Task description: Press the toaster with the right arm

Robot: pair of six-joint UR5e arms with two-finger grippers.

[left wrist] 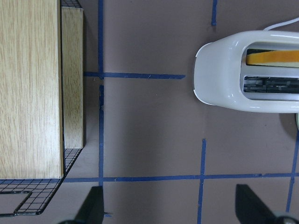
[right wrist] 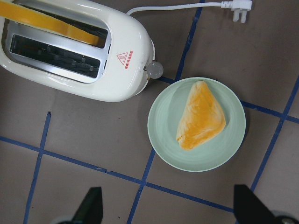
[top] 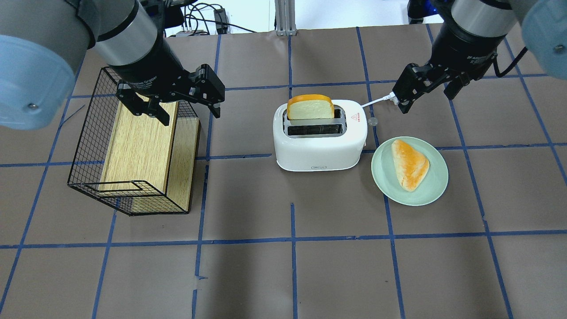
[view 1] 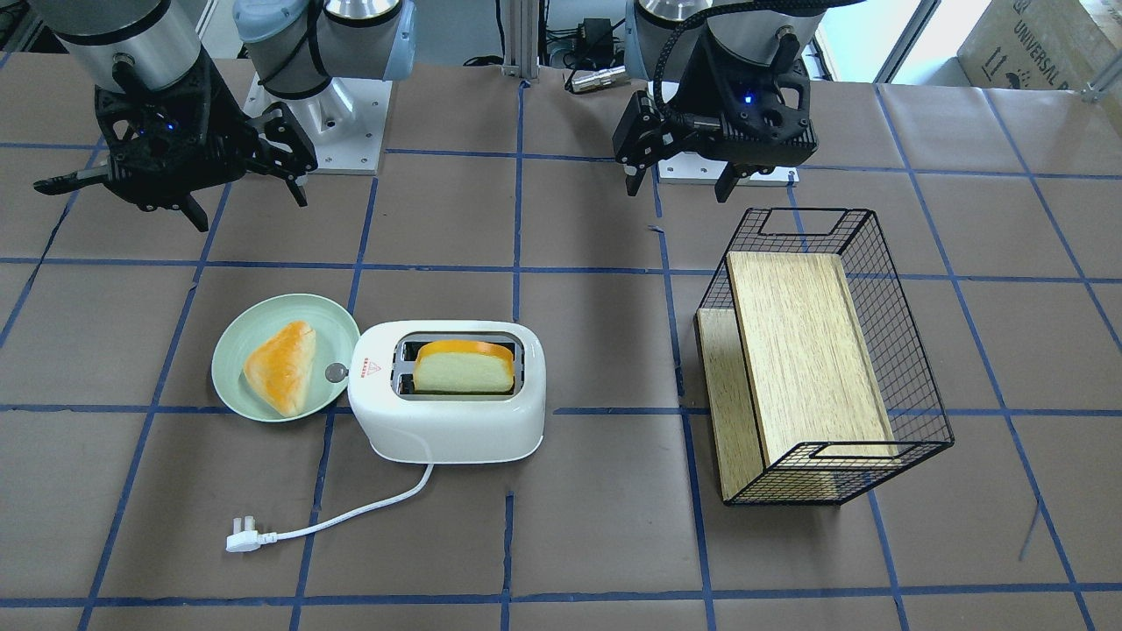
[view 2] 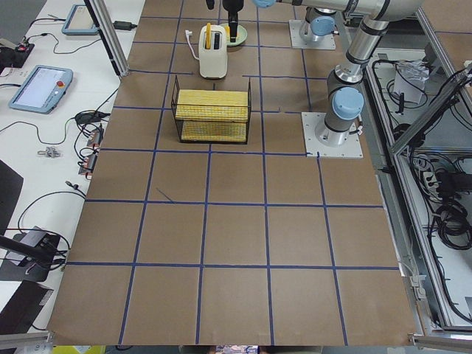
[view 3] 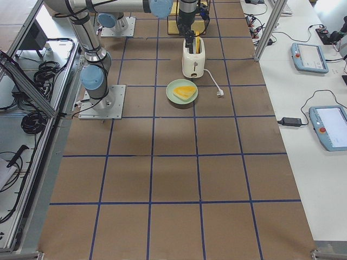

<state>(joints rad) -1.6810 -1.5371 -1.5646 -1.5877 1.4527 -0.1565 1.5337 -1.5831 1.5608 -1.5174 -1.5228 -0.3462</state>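
Note:
The white toaster (top: 319, 137) stands mid-table with a bread slice (top: 310, 107) upright in one slot. It also shows in the front view (view 1: 447, 412) and in the right wrist view (right wrist: 79, 51). Its grey knob (right wrist: 154, 70) faces the plate. My right gripper (top: 426, 102) is open and empty. It hovers above the table beyond the toaster's knob end, clear of the white cord; it also shows in the front view (view 1: 250, 210). My left gripper (top: 190, 116) is open and empty above the basket's edge, away from the toaster.
A pale green plate (top: 434, 186) with a triangular bun (top: 409, 164) sits right beside the toaster's knob end. A black wire basket (top: 88, 133) holding a wooden box lies on the left. The cord's plug (view 1: 241, 535) lies on the operators' side.

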